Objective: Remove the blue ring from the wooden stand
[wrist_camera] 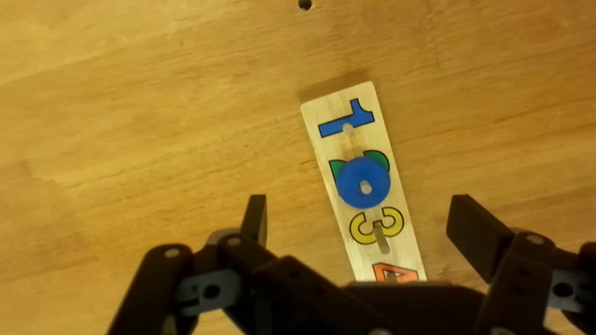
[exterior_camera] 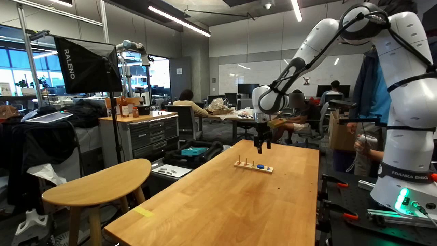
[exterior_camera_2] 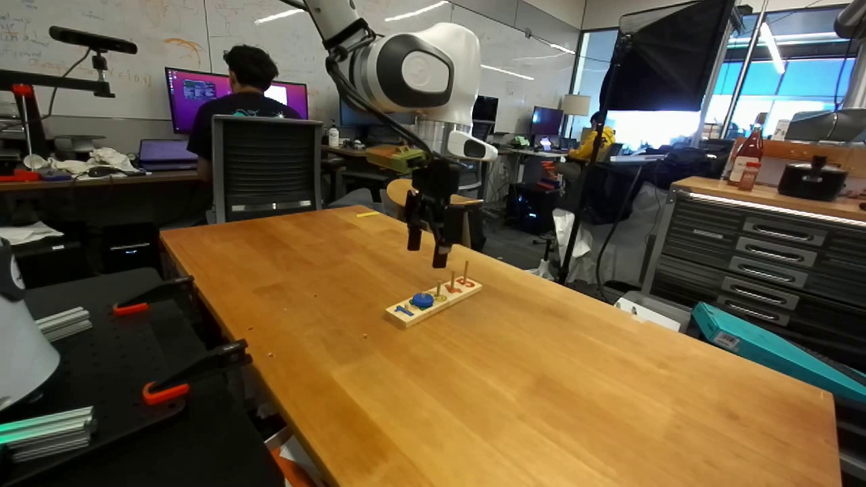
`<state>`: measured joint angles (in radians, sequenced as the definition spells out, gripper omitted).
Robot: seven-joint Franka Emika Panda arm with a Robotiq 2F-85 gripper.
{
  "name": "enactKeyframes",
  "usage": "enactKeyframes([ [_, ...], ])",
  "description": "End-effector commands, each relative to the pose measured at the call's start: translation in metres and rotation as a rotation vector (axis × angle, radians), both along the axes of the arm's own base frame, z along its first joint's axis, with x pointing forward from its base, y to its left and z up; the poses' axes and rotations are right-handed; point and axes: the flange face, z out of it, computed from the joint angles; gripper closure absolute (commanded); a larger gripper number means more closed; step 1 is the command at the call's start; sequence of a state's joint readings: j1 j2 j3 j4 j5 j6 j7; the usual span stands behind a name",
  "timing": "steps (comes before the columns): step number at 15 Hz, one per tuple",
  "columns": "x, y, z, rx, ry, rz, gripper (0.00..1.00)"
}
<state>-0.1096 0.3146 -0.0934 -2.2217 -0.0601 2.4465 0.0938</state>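
Black two-fingered metal-looking pincer (exterior_camera_2: 427, 255) spread wide, empty, above pale oblong wooden stand (wrist_camera: 363, 256). Round blue plastic-looking ring (wrist_camera: 355, 177) threaded on slim wooden peg (wrist_camera: 366, 187). My worry: tilted pull jamming ring, hoisting stand; next peg (wrist_camera: 382, 241) at ring's 5 o'clock (wrist view) snagging pincer.

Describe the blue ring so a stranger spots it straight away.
On the long table lies a narrow wooden stand with pegs. The blue ring sits around the peg between the blue 1 and yellow 3. Unlike the flat, painted 1, it's a round disc, the stand's only ring.
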Motion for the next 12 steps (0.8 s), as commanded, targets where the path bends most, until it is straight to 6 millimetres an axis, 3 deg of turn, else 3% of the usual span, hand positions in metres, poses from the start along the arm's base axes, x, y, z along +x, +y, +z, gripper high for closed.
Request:
enactKeyframes([
  [1,-0.015,-0.006,-0.025,0.005,-0.021,0.009,0.0],
  [7,-0.024,0.0,-0.053,0.014,-0.079,0.022,0.0],
  [12,-0.015,0.012,-0.068,0.022,-0.112,0.024,0.0],
])
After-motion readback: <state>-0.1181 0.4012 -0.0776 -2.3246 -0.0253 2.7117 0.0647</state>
